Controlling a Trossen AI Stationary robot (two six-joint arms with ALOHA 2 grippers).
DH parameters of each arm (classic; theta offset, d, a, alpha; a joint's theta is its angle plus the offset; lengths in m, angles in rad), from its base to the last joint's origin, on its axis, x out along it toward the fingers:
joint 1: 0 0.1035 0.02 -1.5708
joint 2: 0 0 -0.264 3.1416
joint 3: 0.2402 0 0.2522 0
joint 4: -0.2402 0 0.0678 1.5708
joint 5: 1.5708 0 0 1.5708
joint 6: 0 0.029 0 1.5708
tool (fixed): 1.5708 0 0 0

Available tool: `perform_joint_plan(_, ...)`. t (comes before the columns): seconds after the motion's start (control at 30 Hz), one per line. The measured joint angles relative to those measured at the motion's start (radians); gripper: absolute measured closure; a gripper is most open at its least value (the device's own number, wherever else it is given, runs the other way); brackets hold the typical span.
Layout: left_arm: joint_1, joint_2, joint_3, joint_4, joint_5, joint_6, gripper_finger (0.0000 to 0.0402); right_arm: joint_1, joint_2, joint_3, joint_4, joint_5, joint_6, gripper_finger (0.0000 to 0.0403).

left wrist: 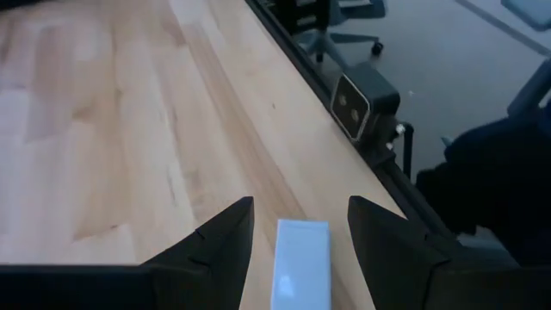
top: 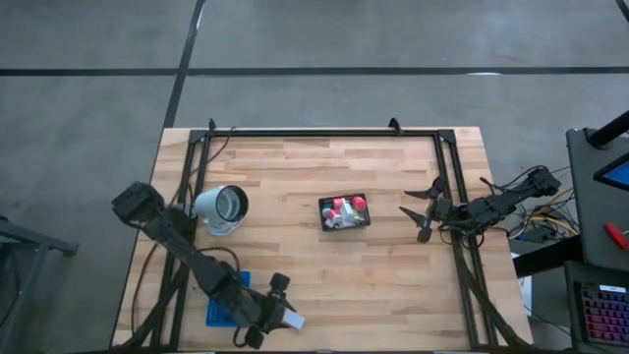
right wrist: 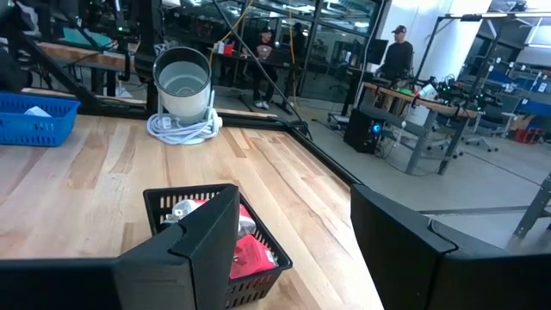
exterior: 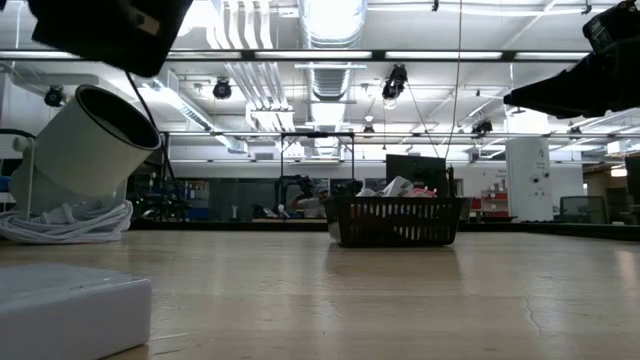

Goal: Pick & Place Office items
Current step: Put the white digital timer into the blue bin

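Note:
A small flat white block [left wrist: 301, 263] lies on the wood near the table's front edge [top: 293, 321] and shows large at the near left of the low view [exterior: 65, 310]. My left gripper [left wrist: 300, 205] is open, one finger on each side of the block with a gap on both sides [top: 280, 313]. The black mesh basket [top: 343, 212] stands mid-table with red, pink and white office items [right wrist: 245, 250] inside. My right gripper [right wrist: 293, 194] hovers open at the table's right side [top: 423, 211], pointing level toward the basket.
A white cylinder with a coiled white cord [top: 221, 208] stands on the table's left part. A blue tray [top: 218, 313] sits at the front left, under my left arm. A camera [left wrist: 362, 103] is fixed at the table's edge. People stand in the room beyond [right wrist: 398, 47].

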Motion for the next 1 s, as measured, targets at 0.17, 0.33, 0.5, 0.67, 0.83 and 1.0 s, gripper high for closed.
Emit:
perform_joint_plan(0.17, 0.010, 0.035, 0.000, 0.032, 0.033, -0.001, 0.0209, 0.000, 0.000, 0.000, 0.000, 0.000, 0.000, 0.0186)
perform_joint_plan(0.33, 0.010, 0.049, 0.000, 0.045, 0.043, 0.003, 0.0209, 0.000, 0.000, 0.000, 0.000, 0.000, 0.000, 0.0186)
perform_joint_plan(0.5, 0.010, 0.077, -0.001, 0.068, 0.063, 0.002, 0.0209, 0.000, 0.000, 0.000, 0.000, 0.000, 0.000, 0.0186)
perform_joint_plan(0.67, 0.012, 0.110, -0.001, 0.087, 0.063, -0.005, 0.0209, 0.000, 0.000, 0.000, 0.000, 0.000, 0.000, 0.0186)
perform_joint_plan(0.83, 0.013, 0.136, -0.001, 0.101, 0.050, -0.009, 0.0209, 0.000, 0.000, 0.000, 0.000, 0.000, 0.000, 0.0186)
perform_joint_plan(1.0, 0.013, 0.147, -0.003, 0.102, 0.046, -0.054, 0.0209, 0.000, 0.000, 0.000, 0.000, 0.000, 0.000, 0.0186)
